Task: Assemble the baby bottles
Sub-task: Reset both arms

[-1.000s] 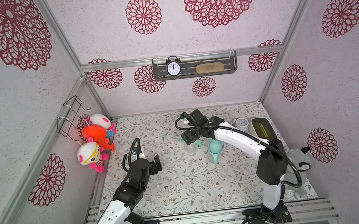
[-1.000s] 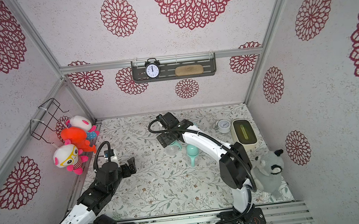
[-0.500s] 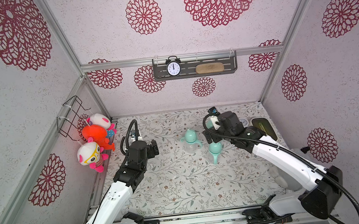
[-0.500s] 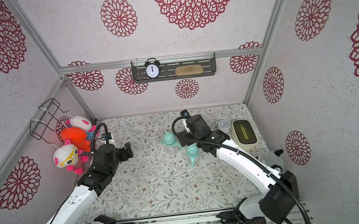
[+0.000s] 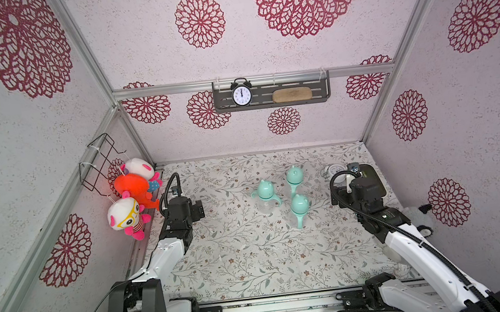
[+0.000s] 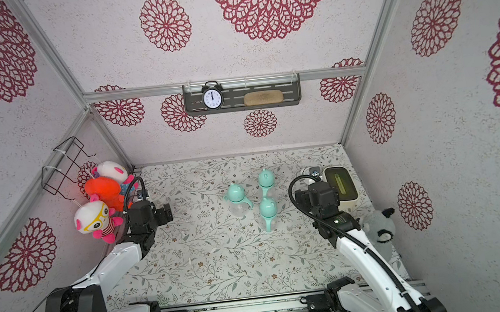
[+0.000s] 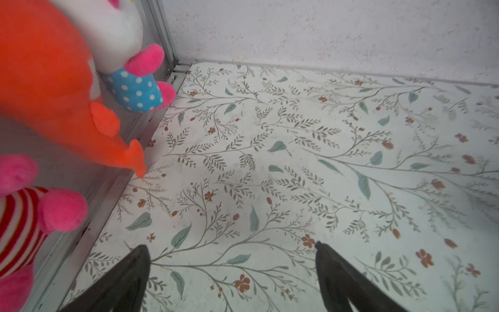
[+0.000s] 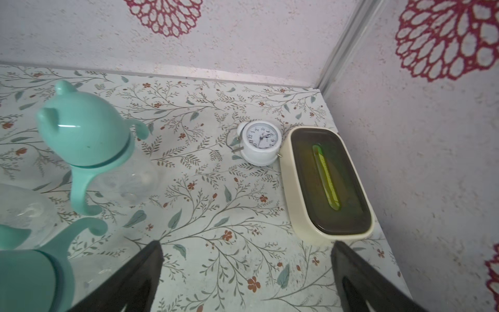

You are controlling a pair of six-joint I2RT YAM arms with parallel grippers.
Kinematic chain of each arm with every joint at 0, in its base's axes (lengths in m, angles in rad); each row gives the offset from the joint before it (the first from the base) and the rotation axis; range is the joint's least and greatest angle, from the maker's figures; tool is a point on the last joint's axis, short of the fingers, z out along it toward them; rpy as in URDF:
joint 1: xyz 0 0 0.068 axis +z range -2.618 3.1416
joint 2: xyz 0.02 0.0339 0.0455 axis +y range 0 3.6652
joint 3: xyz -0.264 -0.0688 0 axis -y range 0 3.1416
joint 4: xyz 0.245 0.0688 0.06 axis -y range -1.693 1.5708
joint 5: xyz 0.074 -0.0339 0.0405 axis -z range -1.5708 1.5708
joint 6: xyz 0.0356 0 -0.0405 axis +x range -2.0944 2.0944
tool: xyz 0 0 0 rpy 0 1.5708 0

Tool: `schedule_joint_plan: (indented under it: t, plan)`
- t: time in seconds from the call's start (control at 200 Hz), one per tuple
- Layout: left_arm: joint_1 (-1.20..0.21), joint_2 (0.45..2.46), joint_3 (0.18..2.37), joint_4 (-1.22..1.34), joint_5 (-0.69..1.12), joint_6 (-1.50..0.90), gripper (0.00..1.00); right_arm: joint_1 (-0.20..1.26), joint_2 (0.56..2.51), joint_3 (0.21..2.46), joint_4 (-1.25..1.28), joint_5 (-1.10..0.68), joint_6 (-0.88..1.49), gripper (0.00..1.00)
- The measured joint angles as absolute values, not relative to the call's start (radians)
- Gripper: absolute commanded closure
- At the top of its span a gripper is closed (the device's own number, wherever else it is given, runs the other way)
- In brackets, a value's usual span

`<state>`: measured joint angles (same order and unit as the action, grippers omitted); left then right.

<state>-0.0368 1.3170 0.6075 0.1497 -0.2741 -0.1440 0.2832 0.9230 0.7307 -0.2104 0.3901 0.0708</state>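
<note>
Three baby bottles (image 5: 299,205), caps on, upright, are clustered mid-mat (image 5: 253,257) between the two grippers, touching neither. Right gripper (image 8: 247,243): jaws spread wide, empty, bottles off to its left, white alarm clock (image 8: 260,141) and cream box (image 8: 328,183) ahead of it. Left gripper (image 7: 231,247): jaws apart, empty, above bare mat, plush toys (image 7: 54,81) on its left.

- Three capped baby bottles (image 5: 264,193) stand close together on the floral table (image 5: 253,257), toward its far edge and right of the middle.
- A white alarm clock (image 5: 332,171) and a cream box (image 5: 372,170) sit near the far right corner, partly behind the right arm (image 5: 403,242).
- The left arm (image 5: 170,253) reaches along the left edge, beside the plush toys (image 5: 131,188).
</note>
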Motion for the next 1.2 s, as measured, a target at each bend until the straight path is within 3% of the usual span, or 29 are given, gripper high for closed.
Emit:
schedule_joint_plan:
  t: [0.38, 0.691, 1.201]
  plan:
    - [0.041, 1.407, 0.507, 0.491, -0.21, -0.097, 0.02, 0.158, 0.882, 0.423, 0.152, 0.45, 0.072, 0.02]
    - [0.075, 1.527, 0.413, 0.774, -0.176, -0.088, 0.02, 0.151, 1.091, 0.184, 0.645, 0.448, 0.067, 0.01]
    - [0.125, 1.551, 0.418, 0.829, -0.147, -0.125, 0.02, 0.105, 1.533, 0.175, 1.215, 0.379, 0.007, 0.02]
